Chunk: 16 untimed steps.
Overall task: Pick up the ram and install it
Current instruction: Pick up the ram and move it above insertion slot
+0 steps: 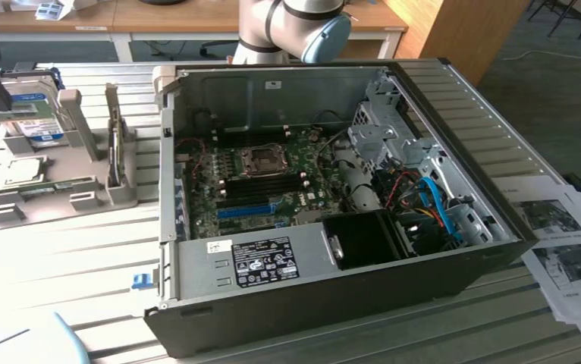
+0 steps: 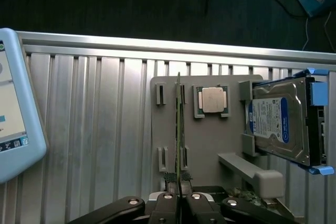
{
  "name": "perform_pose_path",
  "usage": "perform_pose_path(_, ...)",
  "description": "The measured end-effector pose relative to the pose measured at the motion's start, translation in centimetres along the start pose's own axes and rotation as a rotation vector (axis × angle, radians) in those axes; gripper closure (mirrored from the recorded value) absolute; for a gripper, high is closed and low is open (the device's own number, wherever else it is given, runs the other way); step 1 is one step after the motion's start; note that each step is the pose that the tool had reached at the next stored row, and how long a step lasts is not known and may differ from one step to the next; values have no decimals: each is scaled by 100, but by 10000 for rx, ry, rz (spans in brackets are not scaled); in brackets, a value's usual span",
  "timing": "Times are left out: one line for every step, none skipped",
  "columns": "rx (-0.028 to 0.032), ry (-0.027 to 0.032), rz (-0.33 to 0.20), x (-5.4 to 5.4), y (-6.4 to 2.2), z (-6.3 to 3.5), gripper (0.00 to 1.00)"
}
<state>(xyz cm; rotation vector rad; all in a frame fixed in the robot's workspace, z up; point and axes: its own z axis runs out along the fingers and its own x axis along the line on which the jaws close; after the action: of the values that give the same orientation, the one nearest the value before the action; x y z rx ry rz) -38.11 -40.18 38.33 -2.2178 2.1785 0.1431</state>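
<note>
My end effector [image 2: 179,184] is pinched shut on one end of the ram [image 2: 178,124]. The ram is a thin green stick. It is up in the air above the grey holder [image 2: 210,145]. In the holder lies a square silver chip [image 2: 212,99]. Past the chip is the hard drive [image 2: 275,124] with a blue and white label. The holder sits on the ribbed metal counter [image 2: 94,129]. In the exterior view the open computer case [image 1: 301,303] stands in the middle, and papers [image 1: 563,250] lie at its right.
</note>
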Motion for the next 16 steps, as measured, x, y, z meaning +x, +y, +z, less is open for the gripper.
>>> perform_pose_path(0,0,-1,-1,0,-7,89)
perform_pose_path(0,0,-1,-1,0,-13,89)
perform_pose_path(0,0,-1,-1,0,-19,89)
perform_pose_path(0,0,-1,-2,-1,-26,89)
perform_pose_path(-1,0,-1,-3,-1,-31,89)
perform_pose_path(0,-1,-1,-3,-1,-31,89)
perform_pose_path(0,-1,-1,-3,-1,-31,89)
perform_pose_path(1,-1,-1,-3,-1,-31,89)
perform_pose_path(0,-1,-1,-3,-1,-32,89)
perform_pose_path(0,0,-1,-2,-1,-32,89)
perform_pose_path(0,0,-1,-2,-1,-32,89)
perform_pose_path(-2,1,0,-3,-2,-33,89)
perform_pose_path(-4,2,-2,-2,-7,-35,89)
perform_pose_path(-3,1,-3,-2,-14,-34,89)
perform_pose_path(-1,0,-2,-2,-24,-33,89)
perform_pose_path(-1,0,-1,-2,-40,-34,89)
